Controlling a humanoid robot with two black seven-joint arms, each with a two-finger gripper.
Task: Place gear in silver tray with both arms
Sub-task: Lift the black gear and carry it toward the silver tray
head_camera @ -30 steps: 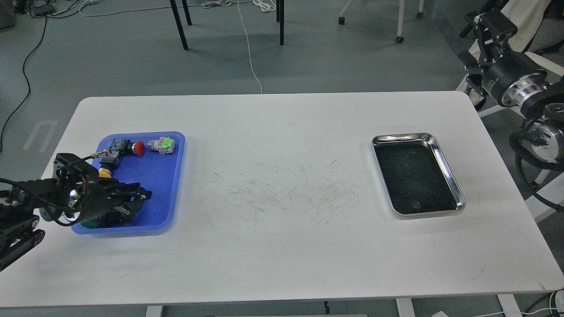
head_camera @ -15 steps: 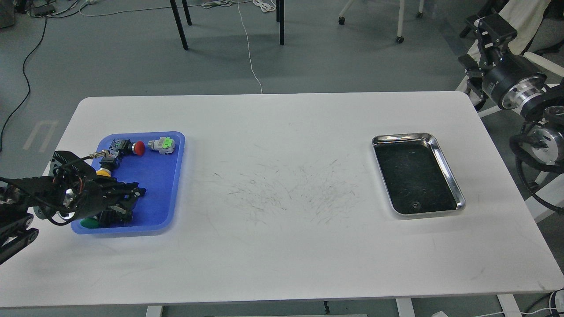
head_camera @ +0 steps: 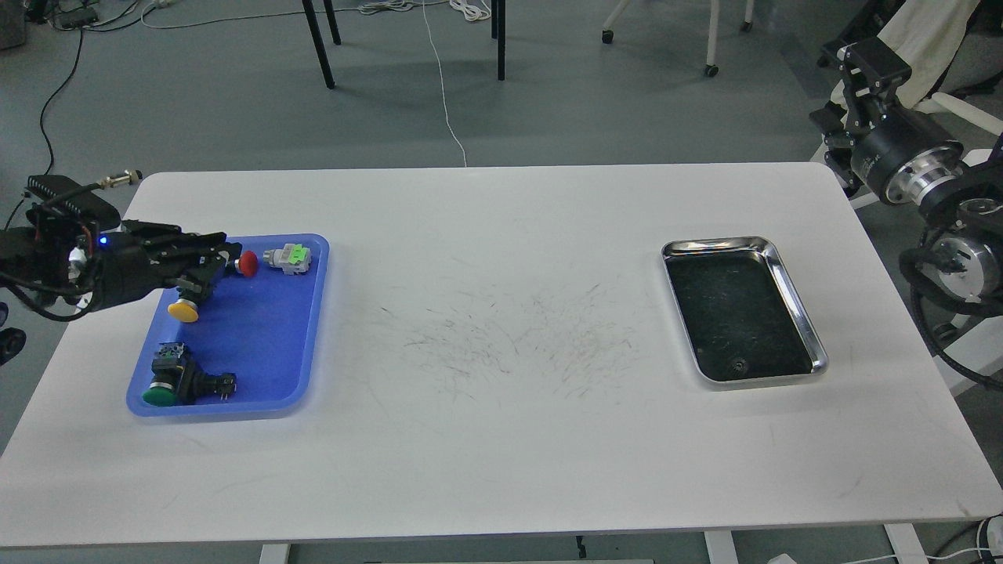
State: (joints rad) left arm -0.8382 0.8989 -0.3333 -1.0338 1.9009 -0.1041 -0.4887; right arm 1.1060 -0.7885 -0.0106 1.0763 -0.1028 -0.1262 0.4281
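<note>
The white desk (head_camera: 501, 439) is bare across its scratched middle, leaving wide room between trays. The silver tray (head_camera: 791, 290), near the right edge, holds almost nothing, so the task looks barely begun. Parts sit in the blue tray (head_camera: 266, 345). Whether the left pincer (head_camera: 205, 258) above it grips anything cannot be told; the right pincer (head_camera: 860, 59), off the desk, is open and empty.

Black arms: left arm (head_camera: 86, 262) with blue indicator light and looping cables; right arm (head_camera: 913, 160) with silver cylindrical joints.
</note>
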